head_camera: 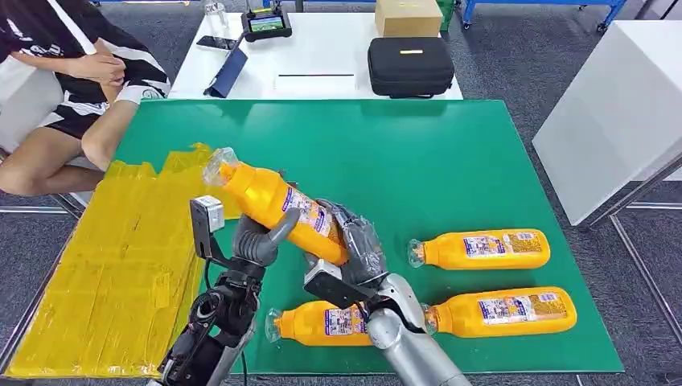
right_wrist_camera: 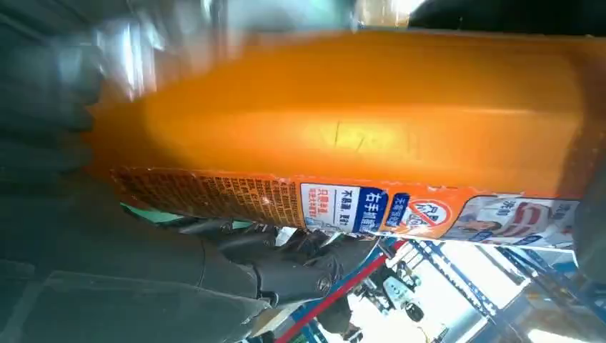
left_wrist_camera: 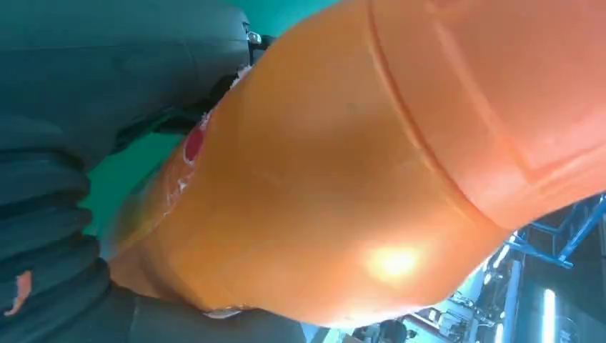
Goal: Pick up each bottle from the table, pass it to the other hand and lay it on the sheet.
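An orange bottle (head_camera: 269, 197) with a clear cap hangs tilted above the green table (head_camera: 418, 153), cap end up toward the yellow sheet (head_camera: 121, 265). My left hand (head_camera: 257, 241) grips its middle from below, thumb curled over it. My right hand (head_camera: 358, 245) is open at its base end. Up close, the bottle (left_wrist_camera: 343, 179) fills the left wrist view beside my left hand (left_wrist_camera: 50, 236), and its labelled side (right_wrist_camera: 343, 121) lies against my right hand (right_wrist_camera: 107, 279). Three more orange bottles lie on the table: one (head_camera: 482, 249) at the right, one (head_camera: 503, 311) at the front right, one (head_camera: 318, 323) under my right forearm.
A person (head_camera: 72, 88) sits at the far left beside the sheet. Behind the green table, a white table (head_camera: 322, 56) carries a black case (head_camera: 410, 66), a cardboard box (head_camera: 408, 16) and a tablet. Another white table (head_camera: 619, 112) stands at the right.
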Motion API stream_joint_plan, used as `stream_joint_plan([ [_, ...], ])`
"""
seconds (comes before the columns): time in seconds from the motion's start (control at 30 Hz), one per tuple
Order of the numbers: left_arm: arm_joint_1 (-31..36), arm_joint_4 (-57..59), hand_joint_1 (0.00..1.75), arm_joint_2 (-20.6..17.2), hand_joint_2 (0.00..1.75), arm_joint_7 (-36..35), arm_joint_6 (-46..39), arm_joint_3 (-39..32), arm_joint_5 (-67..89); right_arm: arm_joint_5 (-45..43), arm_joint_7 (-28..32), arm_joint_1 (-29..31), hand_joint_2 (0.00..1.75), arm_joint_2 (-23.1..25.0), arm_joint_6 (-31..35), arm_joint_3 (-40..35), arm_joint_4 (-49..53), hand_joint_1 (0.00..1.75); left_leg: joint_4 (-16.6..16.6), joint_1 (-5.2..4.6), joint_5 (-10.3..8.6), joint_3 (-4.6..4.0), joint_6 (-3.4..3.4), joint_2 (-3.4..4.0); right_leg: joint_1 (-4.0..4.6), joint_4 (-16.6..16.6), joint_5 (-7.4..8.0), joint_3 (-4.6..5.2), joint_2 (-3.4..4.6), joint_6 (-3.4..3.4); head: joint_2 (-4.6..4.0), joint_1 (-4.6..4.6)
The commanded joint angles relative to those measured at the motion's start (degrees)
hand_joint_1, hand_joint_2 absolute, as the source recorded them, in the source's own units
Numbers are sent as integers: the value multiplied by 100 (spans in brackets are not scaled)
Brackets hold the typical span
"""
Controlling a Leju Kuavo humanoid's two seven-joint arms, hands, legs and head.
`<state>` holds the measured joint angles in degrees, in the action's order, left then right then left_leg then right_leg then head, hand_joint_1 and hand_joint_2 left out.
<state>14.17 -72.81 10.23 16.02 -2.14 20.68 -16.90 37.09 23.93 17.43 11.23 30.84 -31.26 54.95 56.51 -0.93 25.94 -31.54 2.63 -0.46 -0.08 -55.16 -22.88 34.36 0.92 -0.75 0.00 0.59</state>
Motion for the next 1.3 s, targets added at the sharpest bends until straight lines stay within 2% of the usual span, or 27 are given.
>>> stream_joint_plan([
  [0.03, 186, -412, 175, -297, 175, 311, -1040, -229, 1235, -136, -183, -141, 175, -416, 201, 212, 967, 0, 3, 6, 9, 11, -19, 1, 5, -1, -8, -13, -9, 0, 0, 2],
  [0.13, 280, -490, 175, -423, 175, 343, -2328, -414, 3426, 110, -415, -672, 175, -685, 50, 543, 2141, 0, 2, 4, 3, 1, -14, -12, 3, 0, -7, -6, -19, -1, 0, 0],
  [0.17, 371, -367, 175, -531, 175, 213, -2764, -454, 4328, 155, -425, -827, 175, -742, 15, 637, 2440, 0, 9, 12, 19, 23, -31, -16, 10, -4, -23, -32, -31, -1, 0, 2],
  [0.23, 565, -123, 175, -620, 175, -20, -2909, -672, 5179, 214, -432, -1080, 175, -810, -18, 822, 2876, 0, 3, 7, 9, 12, -21, -19, 7, -1, -14, -19, -28, 0, 0, 0],
  [0.4, 1158, 681, 175, -694, 175, -374, -3284, -887, 6582, 125, -391, -1256, 175, -925, 21, 960, 3117, 0, 4, 9, 7, 18, -26, -28, 8, -1, -15, -29, -39, 0, 0, 2],
  [0.43, 1304, 926, 175, -813, 175, -571, -3786, -828, 7635, -125, -323, -1244, 175, -955, -80, 924, 3134, 0, 3, 5, 4, 10, -22, -22, 5, -2, -9, -17, -31, 0, 0, 2],
  [0.5, 1390, 1026, 175, -850, 175, -1077, -3786, -1066, 9309, -231, -275, -1180, 175, -984, -102, 843, 3110, 0, -1, 0, -1, 5, -12, -9, 0, 1, -2, -6, -14, 0, 0, 0],
  [0.6, 1456, 1128, 175, -867, 175, -1090, -3786, -1086, 9486, -229, -275, -1158, 175, -978, -94, 808, 3109, 0, -1, 3, 2, 9, -15, -3, 3, 2, -3, -10, -10, 1, 0, 2],
  [0.63, 1611, 1487, 175, -961, 175, -1336, -3786, -1035, 10173, -277, -231, -1120, 175, -969, -88, 738, 3103, 0, 1, 7, 7, 20, -24, -2, 6, 1, -8, -21, -14, 1, 0, 2],
  [0.67, 1820, 1859, 175, -1273, 175, -1881, -3750, -638, 10690, -288, -206, -1098, 175, -968, -72, 687, 3110, 0, 1, 8, 11, 26, -29, -1, 7, 1, -11, -27, -15, 1, 0, 0],
  [0.7, 1954, 2036, 175, -1459, 175, -2203, -3738, -276, 10690, -285, -212, -1079, 175, -959, -63, 657, 3122, 0, -1, 8, 7, 25, -25, -1, 7, 3, -8, -25, -12, 2, 0, 2],
  [0.73, 2283, 2439, 175, -1749, 175, -2784, -3246, 526, 10690, -261, -201, -1054, 175, -936, -52, 629, 3147, 0, -2, 3, 0, 14, -16, -3, 2, -1, -4, -12, -11, 2, 0, 2],
  [0.77, 2447, 2753, 175, -1718, 175, -2846, -3124, 673, 10690, -220, -219, -1039, 175, -923, -47, 625, 3166, 0, 0, 8, 4, 20, -22, -2, 7, 1, -7, -20, -13, 3, 0, 0],
  [0.83, 2613, 3172, 175, -1534, 175, -2610, -3017, 445, 10578, -168, -265, -1032, 175, -925, -31, 652, 3213, 0, 3, 6, -4, 6, -16, -22, 5, -3, -6, -11, -30, 1, 0, 0],
  [0.93, 2734, 3513, 175, -1401, 175, -2391, -2953, 214, 10524, -152, -290, -1071, 175, -932, -41, 689, 3273, 0, 9, 14, 6, 25, -35, -3, 13, -6, -12, -24, -19, 3, 0, 7],
  [1.03, 2933, 4098, 175, -1359, 175, -2444, -2578, 63, 10689, -18, -357, -1151, 175, -924, -180, 718, 3356, 0, 3, 13, -4, 12, -23, -21, 12, 2, -10, -23, -31, -2, 0, 4],
  [1.17, 3154, 4842, 175, -1318, 175, -2538, -2103, -50, 10690, 731, -908, -1179, 175, -1114, -1135, 481, 3470, 0, 0, 9, -4, 13, -20, -4, 7, -1, -8, -18, -20, -1, 0, 0],
  [1.2, 3169, 4899, 175, -1329, 175, -2568, -2034, -15, 10690, 782, -973, -1162, 175, -1148, -1286, 443, 3466, 0, 4, 16, 9, 34, -35, -1, 13, -1, -20, -41, -24, -2, 0, 0],
  [1.27, 3187, 5075, 175, -1296, 175, -2455, -1892, -207, 10680, 898, -1257, -1096, 175, -1271, -1913, 366, 3434, 0, 0, 10, -1, 19, -25, -5, 8, -1, -12, -24, -22, 1, 0, 0],
  [1.3, 3180, 5077, 175, -1302, 175, -2451, -1901, -218, 10677, 898, -1257, -1092, 175, -1274, -1912, 379, 3428, 0, 1, 7, -5, 9, -20, -2, 6, -2, -6, -13, -17, 1, 0, 0],
])
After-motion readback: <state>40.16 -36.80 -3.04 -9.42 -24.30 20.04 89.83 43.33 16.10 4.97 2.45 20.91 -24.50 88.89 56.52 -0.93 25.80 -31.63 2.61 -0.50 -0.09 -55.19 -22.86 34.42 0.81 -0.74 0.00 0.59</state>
